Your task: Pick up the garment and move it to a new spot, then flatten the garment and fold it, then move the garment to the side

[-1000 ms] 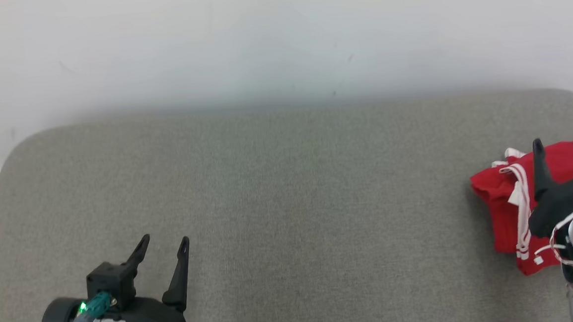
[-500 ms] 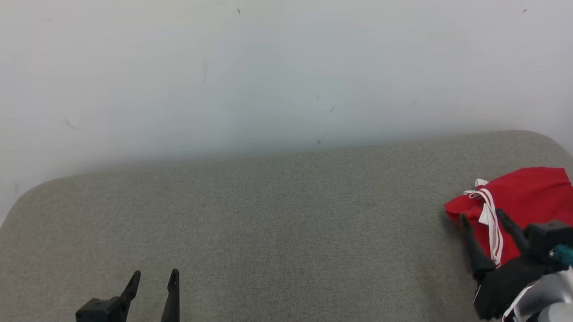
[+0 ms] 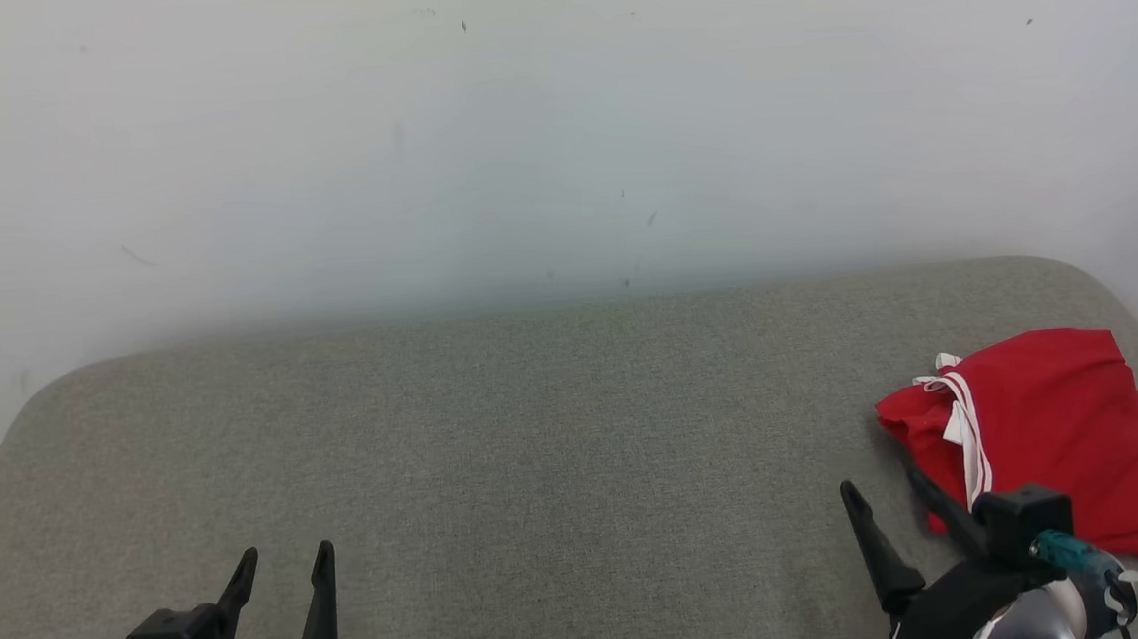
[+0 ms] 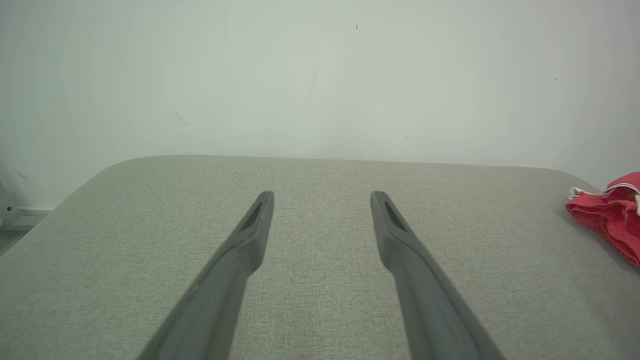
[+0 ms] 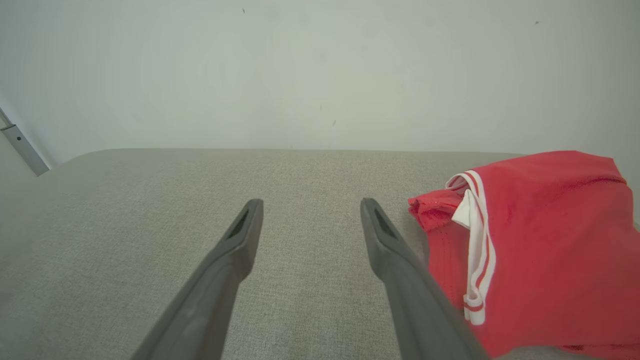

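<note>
Red garment (image 3: 1040, 429) lies folded at the grey table's (image 3: 537, 440) right edge. My right gripper (image 3: 878, 480) hovers beside it, spread and empty. My left gripper (image 3: 288, 551) is likewise empty at the table's near left. The move aside seems finished; next I'd only check the fold.

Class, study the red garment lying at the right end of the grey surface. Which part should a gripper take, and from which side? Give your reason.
Probably the garment's bunched edge by the white-striped trim, approached from the grey surface's middle by the open right gripper, which is nearest. That edge stands rumpled above it, offering a pinchable fold; the rest lies flatter.
</note>
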Available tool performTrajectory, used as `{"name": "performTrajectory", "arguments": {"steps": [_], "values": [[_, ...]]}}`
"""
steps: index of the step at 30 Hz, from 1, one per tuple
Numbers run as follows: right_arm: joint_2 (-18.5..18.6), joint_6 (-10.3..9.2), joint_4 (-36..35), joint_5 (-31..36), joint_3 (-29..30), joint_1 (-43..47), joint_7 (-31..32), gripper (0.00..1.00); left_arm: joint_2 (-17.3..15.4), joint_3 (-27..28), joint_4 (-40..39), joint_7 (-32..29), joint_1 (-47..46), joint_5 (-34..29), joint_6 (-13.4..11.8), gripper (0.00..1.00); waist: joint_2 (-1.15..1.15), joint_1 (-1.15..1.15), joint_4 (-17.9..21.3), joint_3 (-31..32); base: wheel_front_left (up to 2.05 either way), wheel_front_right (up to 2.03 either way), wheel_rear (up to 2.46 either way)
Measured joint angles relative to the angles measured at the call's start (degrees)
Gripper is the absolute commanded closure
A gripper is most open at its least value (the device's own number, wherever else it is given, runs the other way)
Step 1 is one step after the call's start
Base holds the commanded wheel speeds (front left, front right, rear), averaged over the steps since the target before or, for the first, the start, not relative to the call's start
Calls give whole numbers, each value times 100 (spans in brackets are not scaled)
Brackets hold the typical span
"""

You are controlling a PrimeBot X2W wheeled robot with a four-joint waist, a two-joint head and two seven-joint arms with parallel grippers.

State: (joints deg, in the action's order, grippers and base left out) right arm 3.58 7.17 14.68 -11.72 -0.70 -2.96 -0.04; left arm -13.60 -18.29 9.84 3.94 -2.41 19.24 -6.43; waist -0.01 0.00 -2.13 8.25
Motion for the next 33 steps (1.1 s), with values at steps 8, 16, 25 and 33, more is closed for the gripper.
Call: {"name": "performTrajectory", "arguments": {"steps": [8, 16, 25, 33], "values": [[-14, -1, 45, -149, -219, 262, 0, 0, -42, 129, 104, 20, 75, -65, -12, 0, 0, 0, 8, 4, 0, 0, 0], [-18, -1, 16, -241, -221, 264, -55, 0, 130, 381, 152, 4, 240, 66, -60, 0, 0, 0, -20, -8, 0, 0, 0], [-22, -1, 5, -314, -246, 264, -82, 0, 169, 416, 140, -37, 253, 123, -60, 0, 0, 0, -59, -45, 0, 0, 0], [-31, -1, 5, -397, -274, 264, -100, 0, 165, 434, 122, -38, 253, 255, -59, 0, 1, 0, -85, -62, 0, 0, 0]]}}
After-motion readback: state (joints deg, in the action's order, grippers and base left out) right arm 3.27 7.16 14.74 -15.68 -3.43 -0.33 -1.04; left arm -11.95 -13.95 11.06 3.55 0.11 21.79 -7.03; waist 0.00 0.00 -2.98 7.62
